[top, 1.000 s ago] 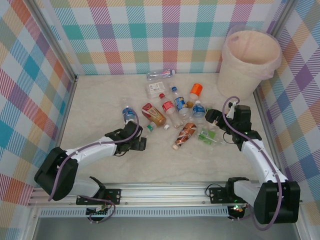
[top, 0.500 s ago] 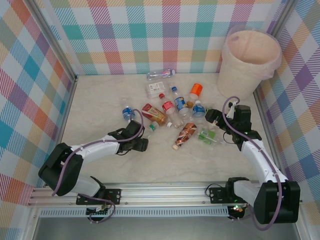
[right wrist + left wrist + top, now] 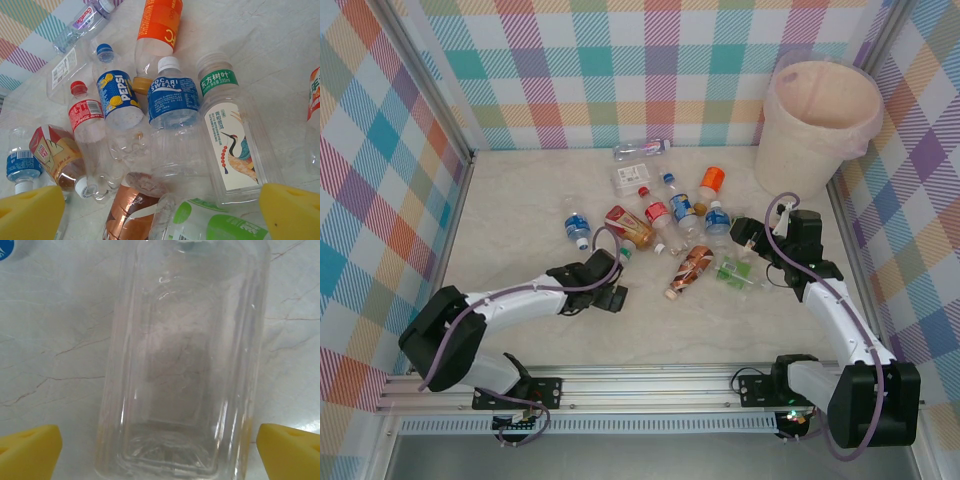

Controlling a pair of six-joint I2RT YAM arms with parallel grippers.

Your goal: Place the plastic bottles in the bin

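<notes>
Several plastic bottles (image 3: 680,207) lie scattered mid-table. My left gripper (image 3: 611,274) is open, its yellow fingertips (image 3: 30,452) on either side of the base of a clear unlabelled bottle (image 3: 185,355), with a gap on each side. That bottle has a green neck band. My right gripper (image 3: 745,238) is open too, over the cluster. Between and beyond its fingertips (image 3: 292,210) lie a green-label bottle (image 3: 220,225), a copper one (image 3: 132,210), a Pocari Sweat bottle (image 3: 172,100) and a crane-label bottle (image 3: 235,145). The bin (image 3: 820,110) stands at the far right corner.
Plaid walls enclose the table on three sides. A blue-label bottle (image 3: 578,228) lies alone to the left of the cluster. A purple-label bottle (image 3: 642,150) rests near the back wall. The metal rail (image 3: 640,385) runs along the near edge.
My left arm has moved right and slightly nearer, away from the blue-label bottle and up to the clear green-banded one. The right arm has not moved.
</notes>
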